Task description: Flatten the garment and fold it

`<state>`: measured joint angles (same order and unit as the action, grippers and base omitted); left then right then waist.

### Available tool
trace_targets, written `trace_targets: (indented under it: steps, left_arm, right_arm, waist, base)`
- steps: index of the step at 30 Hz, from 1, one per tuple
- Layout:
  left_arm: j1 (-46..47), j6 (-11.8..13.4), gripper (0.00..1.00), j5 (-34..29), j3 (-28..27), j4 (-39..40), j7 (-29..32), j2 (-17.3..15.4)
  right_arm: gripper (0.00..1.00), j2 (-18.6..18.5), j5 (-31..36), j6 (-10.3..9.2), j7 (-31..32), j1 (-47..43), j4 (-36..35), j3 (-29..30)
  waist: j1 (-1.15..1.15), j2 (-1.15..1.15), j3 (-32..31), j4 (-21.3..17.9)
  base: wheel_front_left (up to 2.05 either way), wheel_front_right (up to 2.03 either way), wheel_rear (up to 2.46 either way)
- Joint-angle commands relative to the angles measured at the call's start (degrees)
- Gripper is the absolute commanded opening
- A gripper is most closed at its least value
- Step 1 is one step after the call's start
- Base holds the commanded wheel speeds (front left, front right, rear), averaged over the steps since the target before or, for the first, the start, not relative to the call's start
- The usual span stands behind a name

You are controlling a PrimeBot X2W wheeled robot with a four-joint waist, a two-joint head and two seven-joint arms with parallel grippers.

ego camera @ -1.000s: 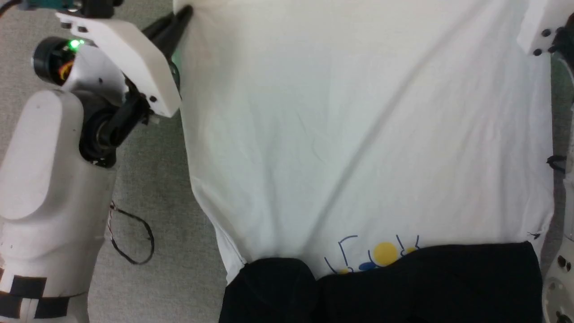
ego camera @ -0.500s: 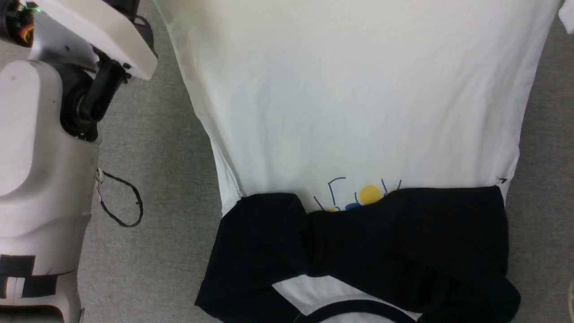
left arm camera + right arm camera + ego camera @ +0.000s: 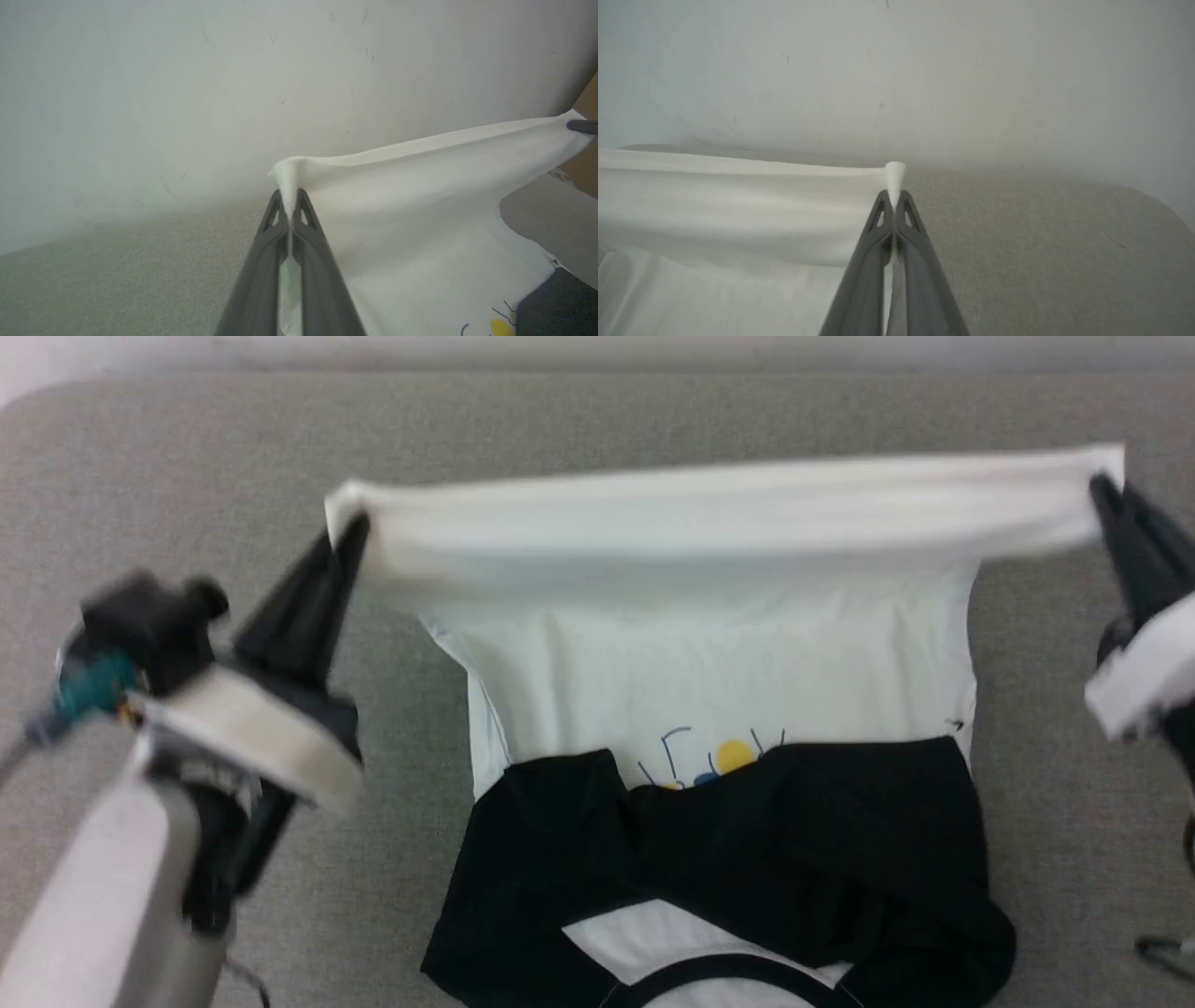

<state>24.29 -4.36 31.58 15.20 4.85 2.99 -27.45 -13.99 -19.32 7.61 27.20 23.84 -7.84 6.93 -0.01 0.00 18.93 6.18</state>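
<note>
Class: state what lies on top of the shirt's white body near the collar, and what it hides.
The black sleeves lie folded across the shirt. Only the print's top shows; its lower part is covered.

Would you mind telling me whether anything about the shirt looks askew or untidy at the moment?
Yes. On the shirt, the black sleeves lie bunched and uneven, hiding part of the yellow-and-blue print. The hem, pinched by the left gripper and right gripper, is lifted fairly straight.
</note>
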Motion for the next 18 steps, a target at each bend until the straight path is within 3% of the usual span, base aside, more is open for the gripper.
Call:
trace_targets:
  steps: [1,3,9,18]
  left_arm:
    - [-3.48,1.02,0.0,-0.75,-0.26,2.3,-0.68,-0.78]
    - [-10.08,2.24,0.0,-2.92,0.49,7.19,-1.51,-2.32]
    - [-27.18,5.77,0.0,-3.7,2.74,16.05,-3.06,-2.51]
    - [-41.99,8.01,0.0,-0.38,3.49,18.86,-4.61,-2.52]
  right_arm:
    - [0.0,0.49,-0.75,-0.12,-0.25,-2.89,-1.41,0.79]
    - [0.0,1.87,-2.21,-0.12,-0.19,-8.72,-4.49,1.84]
    - [0.0,4.7,-5.66,-0.12,-0.7,-25.46,-11.55,2.48]
    - [0.0,8.85,-7.47,-0.12,-1.66,-42.82,-15.28,4.79]
  waist:
    - [0.01,0.0,-4.88,-0.37]
    - [0.01,0.0,-6.17,-0.26]
    - [0.01,0.0,-9.23,0.14]
    - [0.01,0.0,-11.83,0.41]
  base:
    - [0.0,0.0,0.0]
    - [0.0,0.0,0.0]
    - [0.0,0.0,0.0]
    - [0.0,0.0,0.0]
